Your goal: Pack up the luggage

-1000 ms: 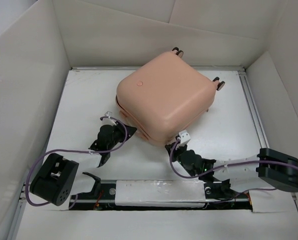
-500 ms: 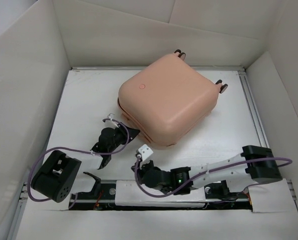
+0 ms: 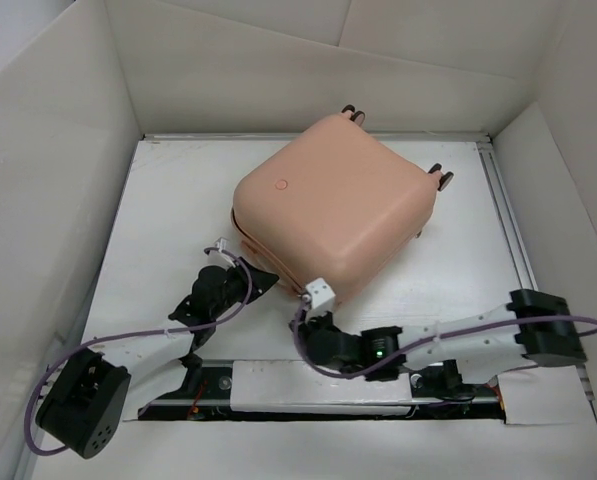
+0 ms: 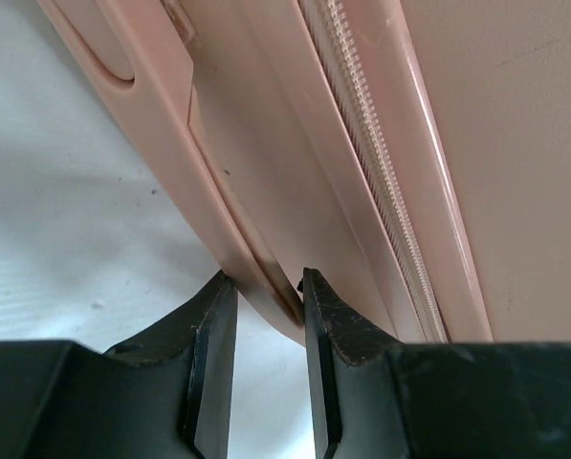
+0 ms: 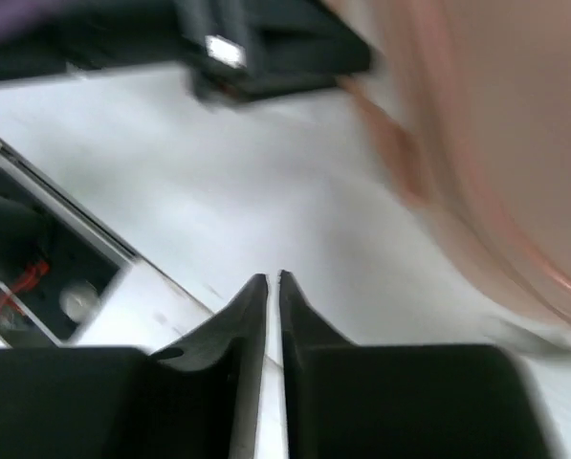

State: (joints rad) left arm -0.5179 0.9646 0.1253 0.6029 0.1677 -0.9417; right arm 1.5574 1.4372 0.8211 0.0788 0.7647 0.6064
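- Large pale peach-pink hard-shell suitcase [image 3: 333, 215] lies flat on the white table top [image 3: 168, 220], turned at an angle. Its small caster wheels [image 3: 441, 178] point to the far right, and one rounded corner faces the arm bases.
- The two shells are together, with the lid down. The clear zipper track [image 4: 381, 163] runs along the seam, but I cannot tell whether it is zipped.
- The inside is hidden, so I cannot say what has been packed, if anything.
- Left gripper [image 4: 266, 287] is at the near-left edge of the case. Its black fingers [image 4: 213, 335] sit on either side of the case's handle, and it looks clenched on that handle.
- Right gripper [image 5: 274, 282] is low over the table, just beside the near corner of the case and not touching it. Its fingers are drawn almost together with only a sliver between them and nothing held. This wrist view is blurred.
- Judgement on the step: this looks like work on the seam, either closing or opening, with the left arm pinning the shell.
- Judgement on the next move: the right gripper needs to find the zipper pull or lid edge along the near side, and no pull shows in these views. The left grip is shallow and near a corner, so the case may pivot if it is tugged sideways.
- White cardboard walls [image 3: 58, 150] enclose the table on three sides.
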